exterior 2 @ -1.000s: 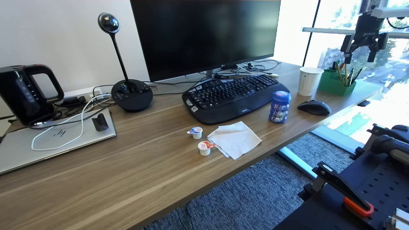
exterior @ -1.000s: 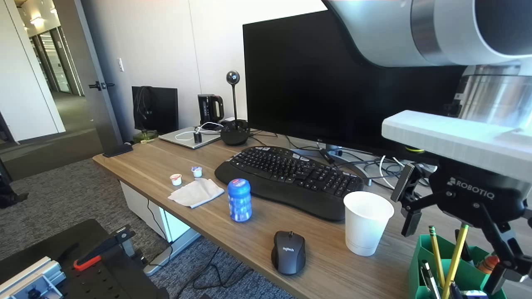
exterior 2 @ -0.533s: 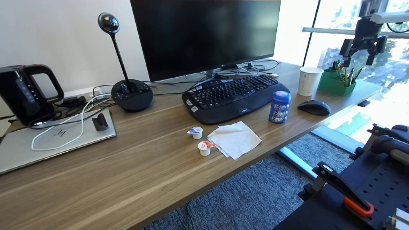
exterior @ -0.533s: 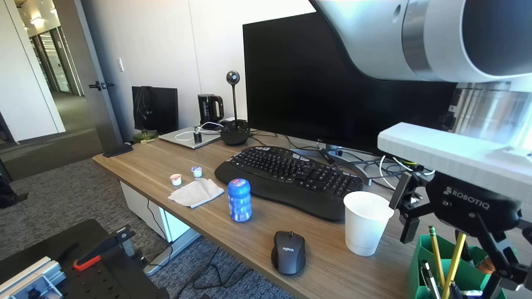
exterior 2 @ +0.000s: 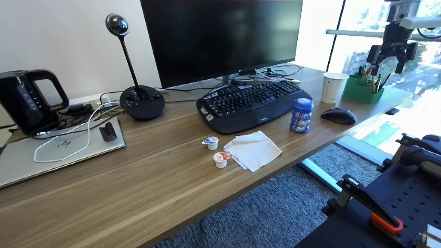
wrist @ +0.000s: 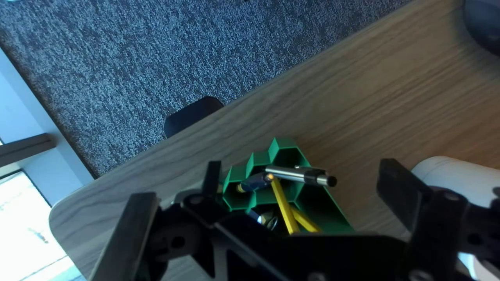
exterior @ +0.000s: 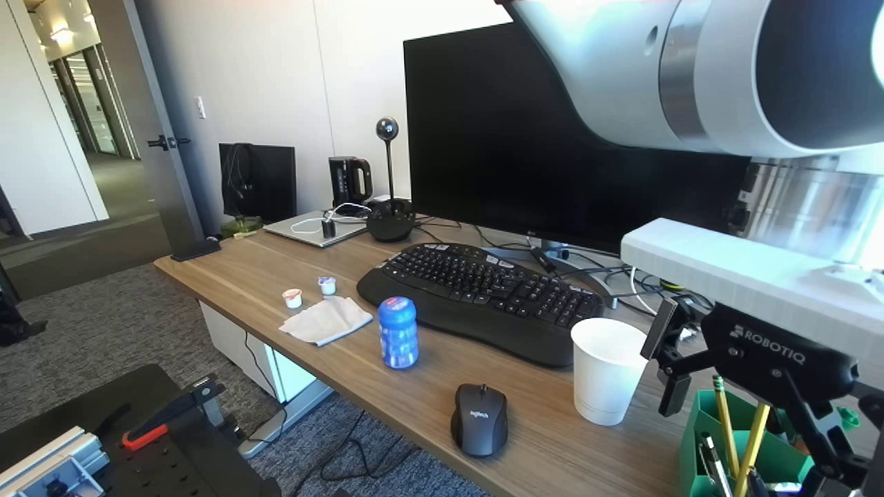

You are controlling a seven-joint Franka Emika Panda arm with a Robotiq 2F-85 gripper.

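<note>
My gripper (exterior: 756,438) hangs above the green pen holder (exterior: 693,442) with its jaws wide apart, and nothing is gripped. In the wrist view a silver pen (wrist: 286,172), yellow pencils (wrist: 283,204) and a dark pen (wrist: 256,182) stick up from the hexagonal cells of the holder (wrist: 238,173), between the fingers but apart from them. The gripper body covers the lower part of the holder there. A white paper cup (exterior: 604,386) stands beside the holder, close to one finger in an exterior view; whether they touch cannot be told.
A black mouse (exterior: 479,421), a blue gum bottle (exterior 2: 301,115) and a black keyboard (exterior 2: 253,106) lie along the desk. Farther off are a white cloth (exterior 2: 253,151) and two creamer cups (exterior 2: 220,160). The large monitor (exterior: 552,138) rises behind. Past the desk edge is carpet (wrist: 117,58).
The arm has come down and shifted slightly toward the cup side, bringing the gripper lower over the pen holder. Its jaws stay apart, and the things on the desk have not moved.
</note>
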